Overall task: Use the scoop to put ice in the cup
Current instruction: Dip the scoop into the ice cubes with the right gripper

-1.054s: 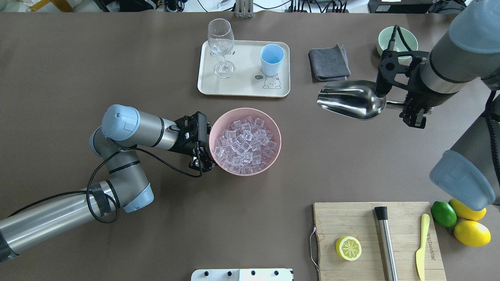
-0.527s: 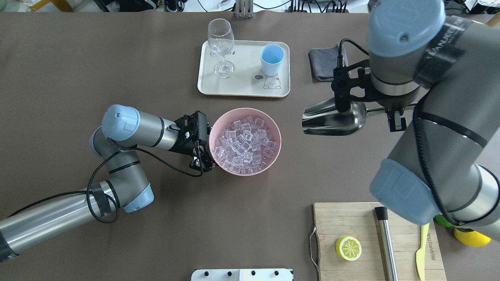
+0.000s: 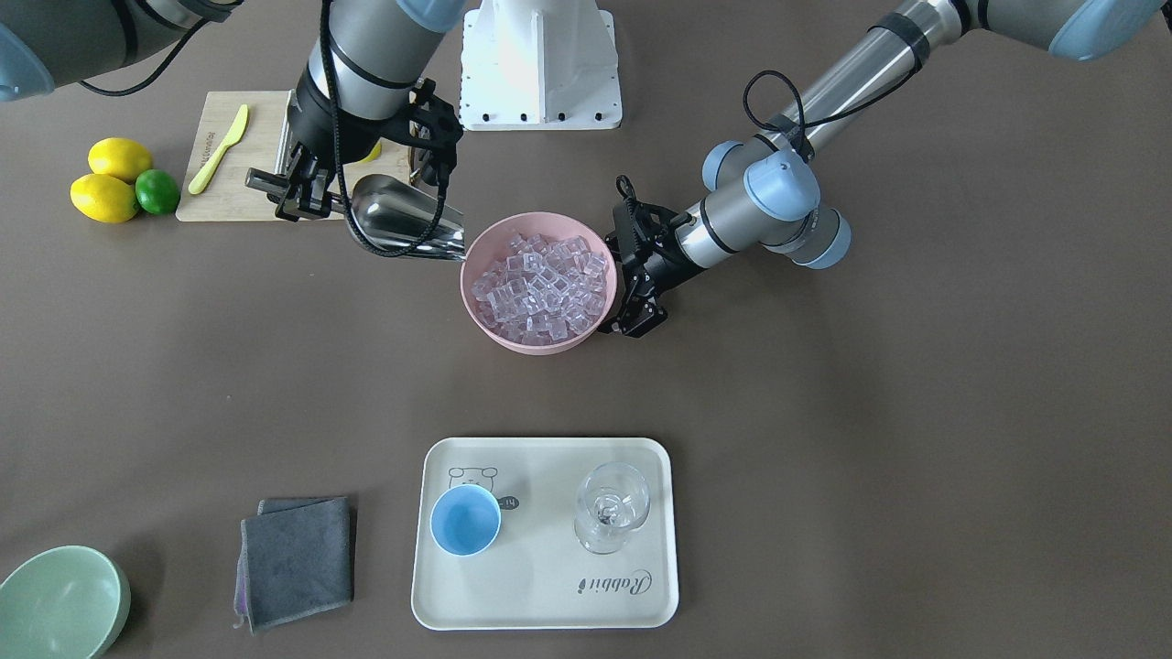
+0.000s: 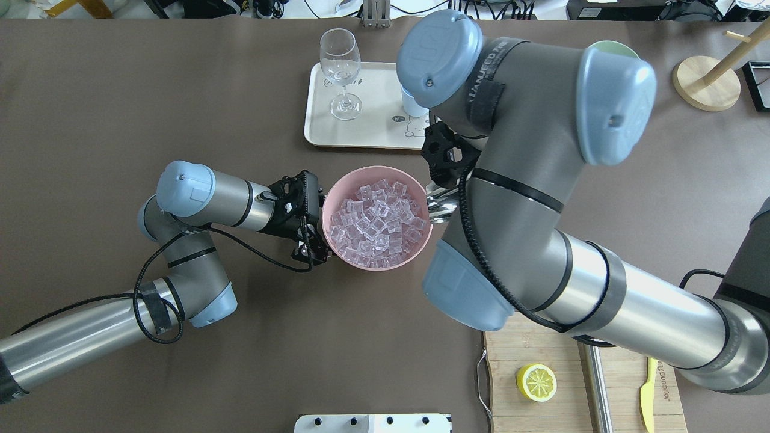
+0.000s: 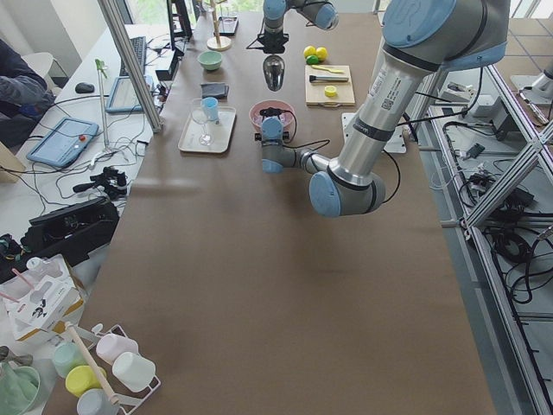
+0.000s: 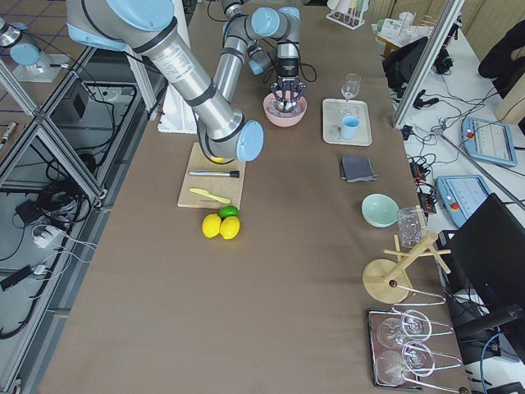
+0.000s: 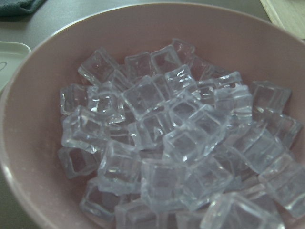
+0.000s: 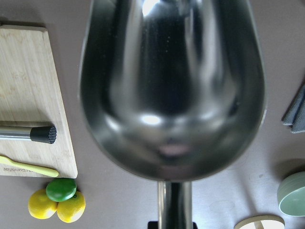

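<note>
The ice is a heap of clear cubes in a pink bowl, which also shows in the overhead view and the left wrist view. My left gripper is open at the bowl's rim on the side facing the left arm. My right gripper is shut on the handle of the steel scoop. The scoop is empty, and its mouth is at the bowl's opposite rim. The light blue cup stands on a white tray; in the overhead view my right arm mostly hides the cup.
A stemmed glass stands beside the cup on the tray. A grey cloth and a pale green bowl lie past the tray. A cutting board with a yellow knife, two lemons and a lime is near the right arm.
My right arm has swung across toward the pink bowl and carried the empty scoop to its rim. The left arm and the bowl have not moved.
</note>
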